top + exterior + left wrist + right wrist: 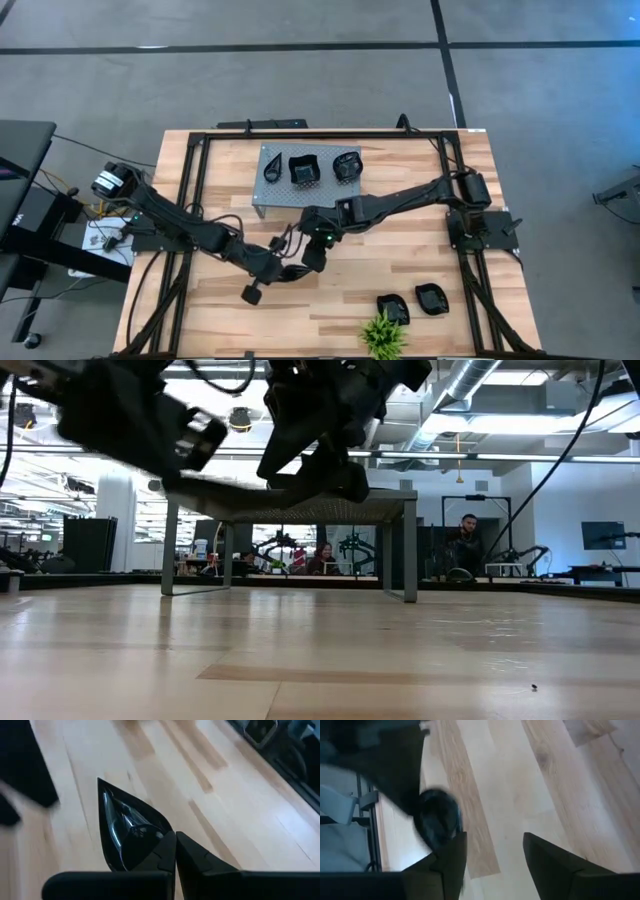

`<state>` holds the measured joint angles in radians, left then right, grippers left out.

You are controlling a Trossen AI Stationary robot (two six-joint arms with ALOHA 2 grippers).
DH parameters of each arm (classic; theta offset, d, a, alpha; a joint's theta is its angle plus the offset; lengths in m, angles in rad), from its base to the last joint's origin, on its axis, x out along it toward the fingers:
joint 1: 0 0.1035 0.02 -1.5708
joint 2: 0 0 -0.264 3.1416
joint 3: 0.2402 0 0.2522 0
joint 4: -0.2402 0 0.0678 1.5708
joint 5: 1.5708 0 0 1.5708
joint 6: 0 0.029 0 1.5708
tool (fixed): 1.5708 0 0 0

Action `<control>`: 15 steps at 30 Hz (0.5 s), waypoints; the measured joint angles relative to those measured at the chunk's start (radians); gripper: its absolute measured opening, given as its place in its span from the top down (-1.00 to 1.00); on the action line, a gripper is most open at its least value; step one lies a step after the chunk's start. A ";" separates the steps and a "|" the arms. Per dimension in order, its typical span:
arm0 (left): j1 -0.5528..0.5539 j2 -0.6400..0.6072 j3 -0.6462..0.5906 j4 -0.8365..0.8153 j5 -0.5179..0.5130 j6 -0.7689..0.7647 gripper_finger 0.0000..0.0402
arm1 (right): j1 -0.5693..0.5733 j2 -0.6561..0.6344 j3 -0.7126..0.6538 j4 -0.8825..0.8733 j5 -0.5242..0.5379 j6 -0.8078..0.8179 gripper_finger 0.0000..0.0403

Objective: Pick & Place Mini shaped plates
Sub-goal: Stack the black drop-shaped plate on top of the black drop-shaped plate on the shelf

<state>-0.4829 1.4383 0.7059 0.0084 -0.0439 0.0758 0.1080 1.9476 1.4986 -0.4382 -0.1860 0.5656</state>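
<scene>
1. The worktop is pale wood in planks, smooth, with a soft sheen and visible grain.
2. The leaf-shaped plate held in the left hand is glossy black, mirroring light.
3. The stand is grey perforated metal, matt.
4. The hand fingers look like dark matt plastic.

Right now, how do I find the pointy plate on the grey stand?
On the wooden table, find the grey perforated stand at the far middle. Of the three black dishes in a row on it, the leaf-shaped plate is at the left arm's end. It is narrow and pointed, unlike the squarish plate and rounded plate beside it.
</scene>
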 joint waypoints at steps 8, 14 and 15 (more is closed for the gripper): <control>-0.047 -0.203 -0.001 -0.319 -0.038 -0.172 0.96 | 0.043 0.000 0.000 -0.039 0.002 0.000 0.16; -0.077 -0.442 0.016 -0.524 -0.300 -0.241 0.96 | 0.068 0.000 0.000 -0.025 0.031 0.000 0.21; -0.079 -0.473 0.028 -0.558 -0.342 -0.246 0.96 | 0.070 0.000 0.000 -0.022 0.040 0.000 0.21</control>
<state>-0.5617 0.9657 0.7343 -0.5497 -0.3864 -0.1703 0.1780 1.9476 1.4986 -0.4600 -0.1464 0.5659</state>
